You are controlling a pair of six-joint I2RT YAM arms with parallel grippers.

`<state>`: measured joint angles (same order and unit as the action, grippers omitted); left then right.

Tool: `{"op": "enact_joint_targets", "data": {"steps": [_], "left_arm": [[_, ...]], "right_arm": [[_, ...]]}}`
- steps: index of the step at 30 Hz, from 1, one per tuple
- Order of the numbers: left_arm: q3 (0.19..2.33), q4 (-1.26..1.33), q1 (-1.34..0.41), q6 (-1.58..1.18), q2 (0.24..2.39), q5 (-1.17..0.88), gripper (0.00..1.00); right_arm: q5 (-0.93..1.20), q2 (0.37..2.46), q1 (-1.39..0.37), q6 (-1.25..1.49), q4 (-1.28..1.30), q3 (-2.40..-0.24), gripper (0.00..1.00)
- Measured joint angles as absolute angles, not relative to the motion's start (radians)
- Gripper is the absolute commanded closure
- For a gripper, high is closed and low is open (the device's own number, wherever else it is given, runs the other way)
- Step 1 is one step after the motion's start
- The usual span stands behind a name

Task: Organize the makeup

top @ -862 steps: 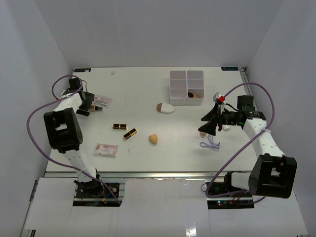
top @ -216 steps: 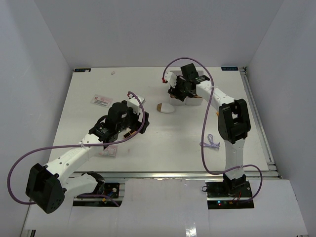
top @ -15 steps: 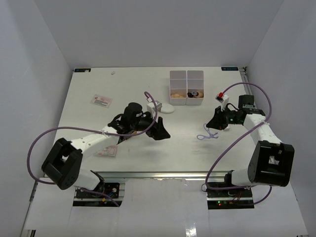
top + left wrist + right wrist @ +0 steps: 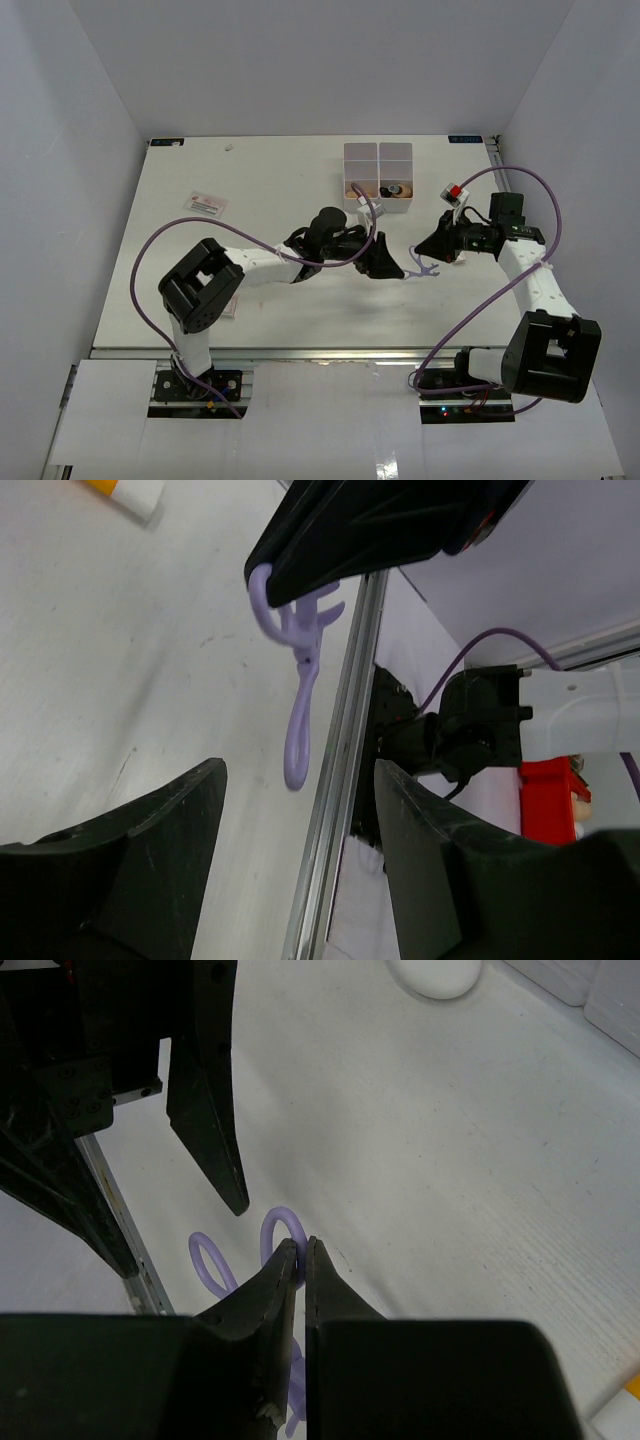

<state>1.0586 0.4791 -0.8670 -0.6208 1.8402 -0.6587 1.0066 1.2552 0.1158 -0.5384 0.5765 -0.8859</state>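
Left gripper (image 4: 385, 262) has travelled right across the tabletop (image 4: 270, 180) since half a second ago, from the middle to near the right gripper (image 4: 428, 250). Its jaws stand wide, holding nothing. Purple loop (image 4: 303, 640) hangs between both grippers, toward the right edge. Right gripper is pinched tight on the loop's upper end, position little changed.

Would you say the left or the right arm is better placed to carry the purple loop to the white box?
Right, probably: the right gripper is shut on the purple loop, near the white box; the left gripper is open and holds nothing.
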Motion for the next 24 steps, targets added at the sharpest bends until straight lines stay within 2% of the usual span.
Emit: {"op": "enact_joint_targets", "data": {"steps": [4,7,13,16,19,22,24], "left_arm": [[1.130,0.503,-0.888,-0.645,1.892,-0.652,0.44],[1.164,0.504,-0.896,-0.656,1.919,-0.650,0.54],[1.181,0.488,-0.900,-0.671,1.950,-0.653,0.56],[1.186,0.456,-0.900,-0.667,1.951,-0.654,0.62],[1.197,0.427,-0.900,-0.656,1.951,-0.653,0.72],[1.204,0.408,-0.900,-0.650,1.951,-0.652,0.88],[1.209,0.399,-0.900,-0.647,1.951,-0.653,0.99]], "right_arm": [[1.021,1.251,0.123,-0.546,0.577,-0.886,0.92],[1.026,1.239,0.123,-0.552,0.577,-0.885,0.92],[1.030,1.231,0.125,-0.554,0.577,-0.885,0.92],[1.029,1.231,0.125,-0.555,0.577,-0.885,0.92],[1.029,1.231,0.127,-0.557,0.577,-0.885,0.92],[1.028,1.231,0.129,-0.557,0.577,-0.885,0.92],[1.025,1.231,0.131,-0.559,0.577,-0.885,0.87]]}}
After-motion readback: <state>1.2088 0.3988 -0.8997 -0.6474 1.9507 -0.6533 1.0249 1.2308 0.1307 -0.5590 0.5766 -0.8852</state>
